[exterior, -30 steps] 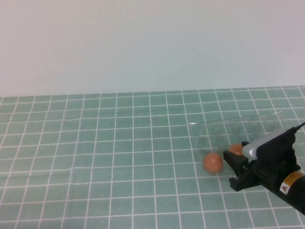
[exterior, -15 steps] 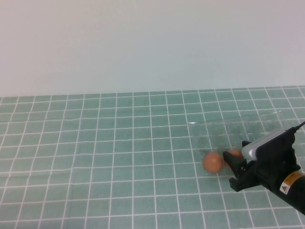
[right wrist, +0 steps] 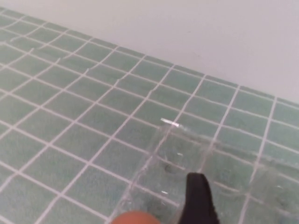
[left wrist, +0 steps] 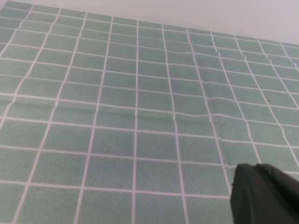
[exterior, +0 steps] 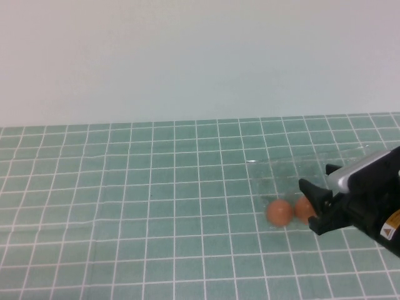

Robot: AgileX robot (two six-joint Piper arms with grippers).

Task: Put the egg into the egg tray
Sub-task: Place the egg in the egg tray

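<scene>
Two eggs [exterior: 279,212] [exterior: 304,209] — one egg tray [exterior: 312,169] — one gripper [exterior: 317,206] visible.

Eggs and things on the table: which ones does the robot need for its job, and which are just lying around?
For the job:
the egg, right by the open right gripper
the egg tray, just behind it
the paler egg, beside the first

Just lying about:
the left gripper, over bare green tiles
</scene>
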